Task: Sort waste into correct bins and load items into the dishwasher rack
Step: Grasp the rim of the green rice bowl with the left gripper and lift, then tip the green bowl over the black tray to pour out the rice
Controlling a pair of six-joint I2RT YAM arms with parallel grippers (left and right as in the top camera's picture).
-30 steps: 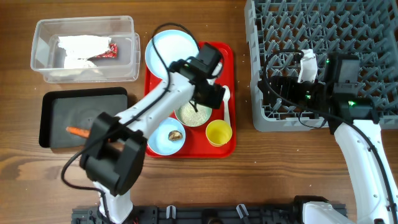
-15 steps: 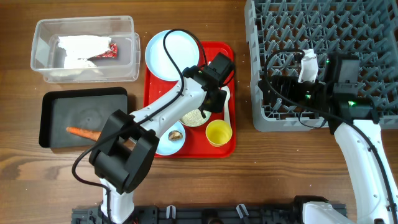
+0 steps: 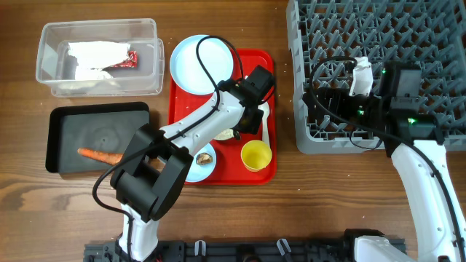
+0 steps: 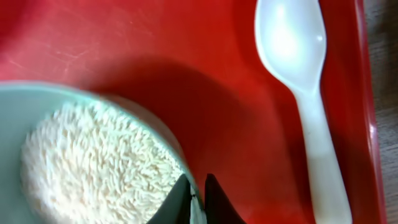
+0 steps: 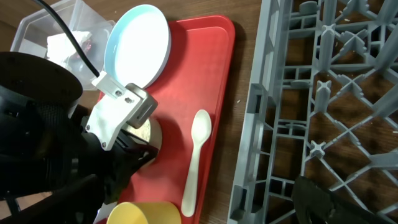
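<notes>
The mint green bowl holds white rice grains and stands on the red tray. My left gripper is shut on its right rim, one finger inside and one outside. From overhead, the left gripper covers most of that bowl. The white plastic spoon lies just right of the bowl. My right gripper hangs open and empty over the left edge of the grey dishwasher rack; one of its fingers shows at the lower right.
The red tray also carries a light blue plate, a light blue bowl with a brown lump, and a yellow cup. The clear tub holds a napkin and a red wrapper. A carrot lies in the black tray.
My left gripper has lowered onto the bowl's right rim and closed on it. The right arm has not moved.
</notes>
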